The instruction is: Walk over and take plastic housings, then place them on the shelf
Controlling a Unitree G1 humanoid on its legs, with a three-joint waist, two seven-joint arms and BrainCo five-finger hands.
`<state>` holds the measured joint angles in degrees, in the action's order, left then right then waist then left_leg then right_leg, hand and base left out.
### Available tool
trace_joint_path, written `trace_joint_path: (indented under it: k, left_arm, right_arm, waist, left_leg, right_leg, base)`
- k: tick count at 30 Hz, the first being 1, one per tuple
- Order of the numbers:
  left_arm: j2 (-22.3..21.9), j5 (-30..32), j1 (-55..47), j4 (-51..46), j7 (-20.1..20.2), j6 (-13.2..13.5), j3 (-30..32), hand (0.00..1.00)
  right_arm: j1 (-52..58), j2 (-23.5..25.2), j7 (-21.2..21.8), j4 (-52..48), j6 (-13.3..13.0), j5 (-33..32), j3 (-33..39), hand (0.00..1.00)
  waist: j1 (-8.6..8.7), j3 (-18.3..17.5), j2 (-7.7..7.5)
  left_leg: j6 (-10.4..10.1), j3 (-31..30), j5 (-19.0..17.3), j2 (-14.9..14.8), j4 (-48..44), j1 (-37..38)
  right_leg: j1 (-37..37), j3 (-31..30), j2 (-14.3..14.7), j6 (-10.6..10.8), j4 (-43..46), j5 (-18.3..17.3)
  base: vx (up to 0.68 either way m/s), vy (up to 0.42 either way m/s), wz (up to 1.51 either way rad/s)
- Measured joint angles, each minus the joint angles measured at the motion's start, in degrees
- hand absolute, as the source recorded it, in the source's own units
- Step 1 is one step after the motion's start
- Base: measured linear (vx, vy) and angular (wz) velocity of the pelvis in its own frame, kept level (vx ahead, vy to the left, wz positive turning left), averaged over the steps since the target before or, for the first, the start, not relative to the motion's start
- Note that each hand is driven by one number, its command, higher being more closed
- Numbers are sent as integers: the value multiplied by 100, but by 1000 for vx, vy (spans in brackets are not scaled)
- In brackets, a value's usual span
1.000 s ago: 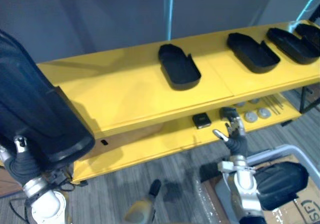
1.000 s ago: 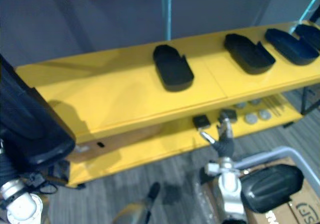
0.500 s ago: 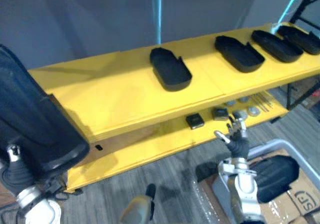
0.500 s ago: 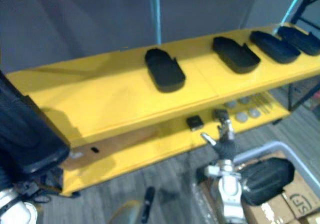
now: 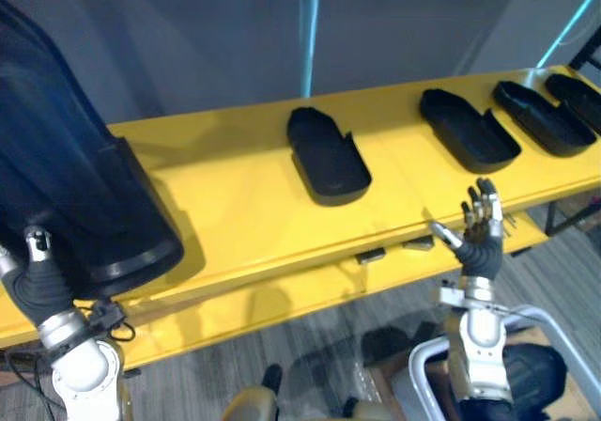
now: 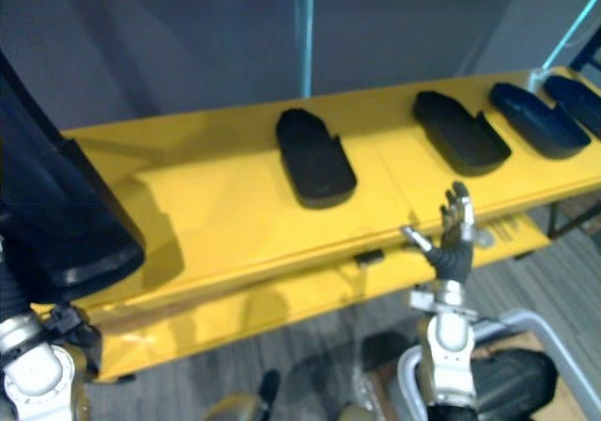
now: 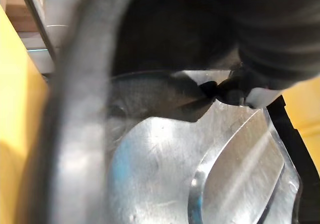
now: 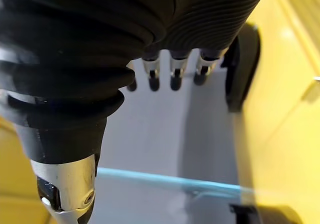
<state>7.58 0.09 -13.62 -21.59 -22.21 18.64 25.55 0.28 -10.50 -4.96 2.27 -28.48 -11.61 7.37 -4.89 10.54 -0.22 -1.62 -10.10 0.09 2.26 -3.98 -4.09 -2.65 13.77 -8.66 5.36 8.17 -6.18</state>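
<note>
**Right hand free at the shelf's front edge, left arm holds a housing at the shelf's left end**

Right hand [image 5: 481,231] stands upright just in front of the shelf's [image 5: 235,205] front edge. Its fingers are straight and a little spread, the thumb is out to the side, and it holds nothing. Its forearm rises almost vertically from below.

The left hand [image 5: 38,275] is at the shelf's left end, beneath a large black housing [image 5: 84,186] that stands steeply tilted over that end of the top board. Its fingers are hidden behind the housing, so I cannot tell how they grip. Whether the housing's lower rim touches the board is also unclear.

Four more housings lie open side up along the shelf's top board. One is near the shelf's middle [image 5: 327,155] and three are toward its right end [image 5: 468,130], [image 5: 543,117], [image 5: 582,97].

The step in hand looks like the placing, with this piece fetched but not yet set down. The next move calls for taking the tilt out and lowering the housing flat onto the bare stretch between the shelf's left end and the middle housing. It should be well back from the front edge before the hand lets go. The right hand is free to steady the far rim if needed.
</note>
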Motion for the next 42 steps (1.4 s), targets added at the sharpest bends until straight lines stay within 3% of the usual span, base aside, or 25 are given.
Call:
trace_joint_path:
  k: [2, 4, 12, 17, 18, 20, 21, 23, 25, 32, 33, 35, 36, 37, 42]
  left_arm:
    - [-13, 36, 16, -346, 2, 22, -6, 100]
    - [-18, 43, 36, -443, -2, 44, -51, 100]
    - [-153, 104, 7, -374, -222, -4, -308, 100]
    - [-253, 221, -105, -252, -306, -37, -306, 100]
    - [-254, 221, -163, -251, -287, -36, -303, 100]
    - [-254, 265, -206, -210, -82, -10, -316, 100]
    - [-254, 255, -204, -188, -27, 0, -315, 100]
    - [-253, 211, -213, -169, 208, 25, -299, 100]
    - [-244, 191, -213, -169, 349, 40, -287, 100]
    - [-244, -26, -222, 21, 661, 19, -182, 100]
    - [-246, -26, -244, 25, 759, 21, -184, 100]
    - [-260, -31, -348, 24, 770, 28, -168, 100]
    - [-378, -28, -500, 20, 762, 28, -165, 100]
    - [-461, -28, -612, 20, 771, 26, -190, 100]
    - [-531, -11, -595, 23, 839, 14, -514, 100]
  right_arm:
    - [-18, -37, 135, -120, 0, -110, 58, 0]
    - [-46, -37, 152, -304, -4, -108, 76, 0]
    - [-269, -4, 254, -906, -163, -9, 33, 0]
    - [-457, 23, 357, -945, -171, -223, -435, 0]
    - [-472, 38, 329, -945, -171, -207, -457, 0]
    - [-508, 10, 113, -930, -173, -192, -385, 0]
    - [-510, -2, 76, -920, -173, -190, -326, 0]
    - [-510, -12, -85, -836, -175, -127, -120, 0]
    - [-519, 3, -142, -694, -220, -79, -104, 0]
    - [-588, 252, -139, -374, -269, 60, -155, 0]
    - [-598, 257, -134, -377, -269, 52, -166, 0]
    - [-634, 273, -88, -383, -267, 51, -261, 0]
    - [-704, 258, 21, -407, -268, 48, -313, 0]
    - [-719, 261, 65, -430, -268, 49, -326, 0]
    - [-474, 370, -299, -678, -254, 186, -422, 0]
  waist:
    - [14, -90, 113]
    - [58, -147, 133]
    - [59, -233, 3]
    - [26, -287, 84]
    - [29, -298, 107]
    - [113, -350, 195]
    - [116, -380, 241]
    - [90, -447, 346]
    - [64, -458, 362]
    - [-57, -349, 146]
    - [-55, -302, 71]
    - [-88, -302, -82]
    - [-114, -307, -24]
    - [-102, -340, 58]
    - [128, -361, -30]
  left_leg:
    - [-87, 66, 30, -148, 204, 102]
    - [-108, 113, 47, -187, 258, 117]
    - [-130, 83, 67, -127, 388, 305]
    - [-206, -248, 265, -70, 692, 366]
    - [-138, 21, 211, -105, 740, 359]
    - [-96, 1332, 202, -405, 575, 98]
    - [-78, 1655, 214, -493, 496, 8]
    - [134, 2624, 389, -675, 344, -148]
    - [172, 2574, 658, -551, 447, -135]
    - [210, 2704, 718, -294, 648, 154]
    - [99, 2582, 655, -268, 465, 153]
    - [-168, 1778, 463, -246, -116, -124]
    - [-362, 1176, 219, -331, -390, -239]
    - [-425, 1071, -6, -421, -424, -235]
    - [-385, 1377, 86, -478, -22, -6]
  right_leg:
    - [-152, 12, 161, -60, -286, 97]
    - [-167, 10, 190, -62, -332, 99]
    - [-351, 57, 142, -80, -390, 81]
    - [-575, 647, 73, -59, -351, -41]
    - [-632, 772, 60, -45, -356, -51]
    - [-862, 1512, -32, -31, -379, -56]
    - [-898, 1668, -42, -29, -376, -55]
    - [-1044, 2152, -112, 35, -330, -94]
    - [-1099, 2221, -231, 105, -243, -172]
    - [-1109, 1684, -496, 48, -169, -265]
    - [-1020, 1401, -558, 11, -117, -344]
    - [-794, 915, -633, 148, -79, -466]
    - [-617, 613, -581, 226, -81, -415]
    - [-528, 461, -519, 323, -98, -357]
    - [-489, 178, -478, 347, -375, -20]
  base:
    - [91, -141, -10]
    - [77, -72, -5]
    - [30, 8, 4]
    - [-20, -11, 51]
    - [-4, -23, 106]
    - [1, 0, 149]
    - [12, 60, 147]
    - [44, 88, 131]
    - [77, 172, 93]
    - [60, 92, -8]
    - [22, -45, -62]
    - [0, -265, -87]
    - [-18, -323, -107]
    - [-7, -210, -101]
    - [25, -43, -37]
